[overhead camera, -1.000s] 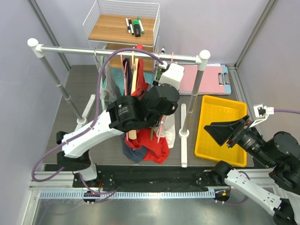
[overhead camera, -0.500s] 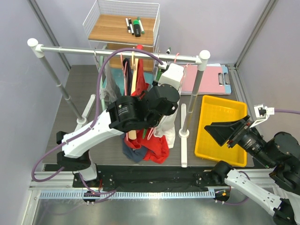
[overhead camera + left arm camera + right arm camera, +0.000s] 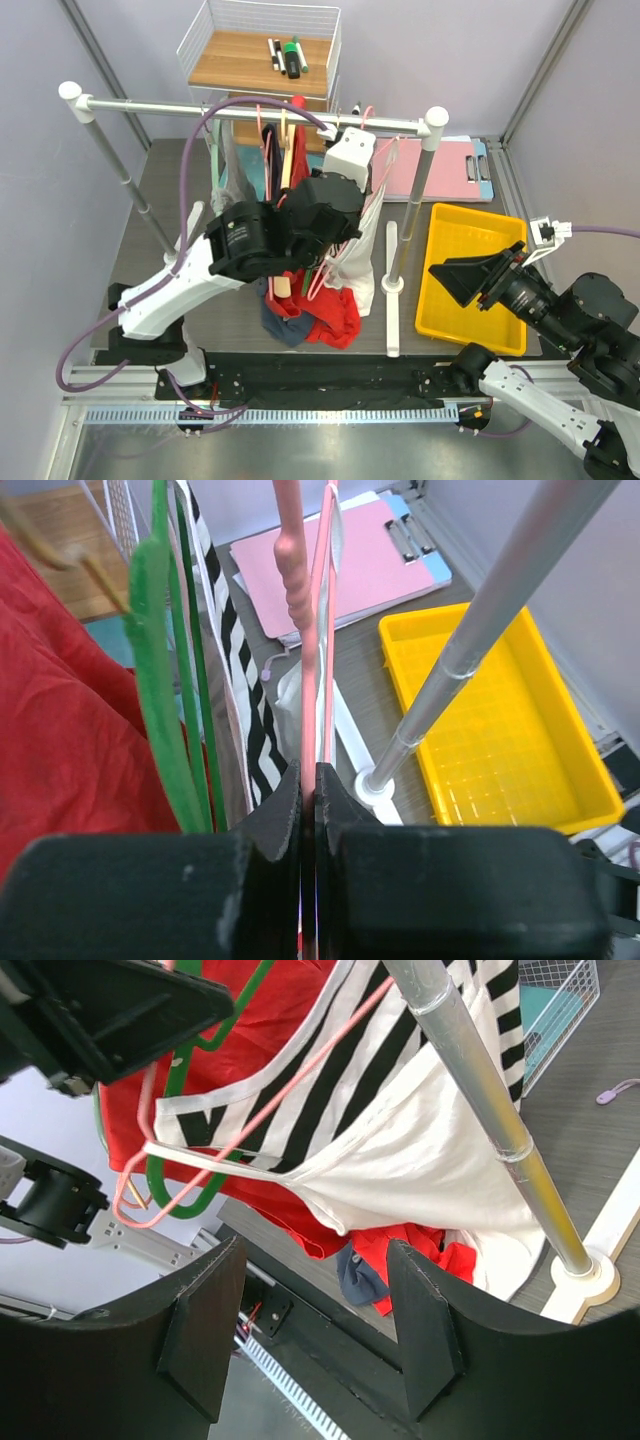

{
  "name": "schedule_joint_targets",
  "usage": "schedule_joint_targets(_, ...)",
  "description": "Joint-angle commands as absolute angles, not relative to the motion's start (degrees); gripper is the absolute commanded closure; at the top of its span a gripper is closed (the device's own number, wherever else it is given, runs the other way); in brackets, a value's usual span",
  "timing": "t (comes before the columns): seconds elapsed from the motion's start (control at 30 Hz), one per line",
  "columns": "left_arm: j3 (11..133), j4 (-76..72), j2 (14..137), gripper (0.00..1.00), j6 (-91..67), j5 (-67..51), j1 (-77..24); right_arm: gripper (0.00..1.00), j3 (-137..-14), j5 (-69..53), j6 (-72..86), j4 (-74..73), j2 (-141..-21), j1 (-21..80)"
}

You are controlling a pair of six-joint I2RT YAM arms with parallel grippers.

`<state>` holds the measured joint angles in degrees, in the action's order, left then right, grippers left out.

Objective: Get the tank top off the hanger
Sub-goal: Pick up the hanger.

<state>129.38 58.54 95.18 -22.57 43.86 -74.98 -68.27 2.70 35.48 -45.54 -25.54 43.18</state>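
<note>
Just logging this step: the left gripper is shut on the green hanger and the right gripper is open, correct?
Not quite. The left gripper is shut on the pink hanger, not the green hanger beside it; the left wrist view shows this. The right gripper is open, as you said.

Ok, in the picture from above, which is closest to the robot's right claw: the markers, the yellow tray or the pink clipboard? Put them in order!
Counting from the right gripper in the top view:
1. yellow tray, right underneath the gripper.
2. pink clipboard, further back, behind the tray.
3. markers, farthest, up at the back left on the wooden shelf.
</note>
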Motion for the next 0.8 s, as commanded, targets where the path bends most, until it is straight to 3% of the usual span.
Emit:
schedule_joint_targets(0.0, 132.7, 58.0, 90.4, 1.0, -24.9, 41.8, -75.1, 0.36, -69.3, 2.5, 33.6, -43.6, -27.0, 43.5)
schedule_joint_targets(0.77, 125.0, 65.7, 75.2, 1.0, -29.4, 30.3, -75.2, 0.34, -68.2, -7.9, 29.4, -36.4, -35.1, 43.5)
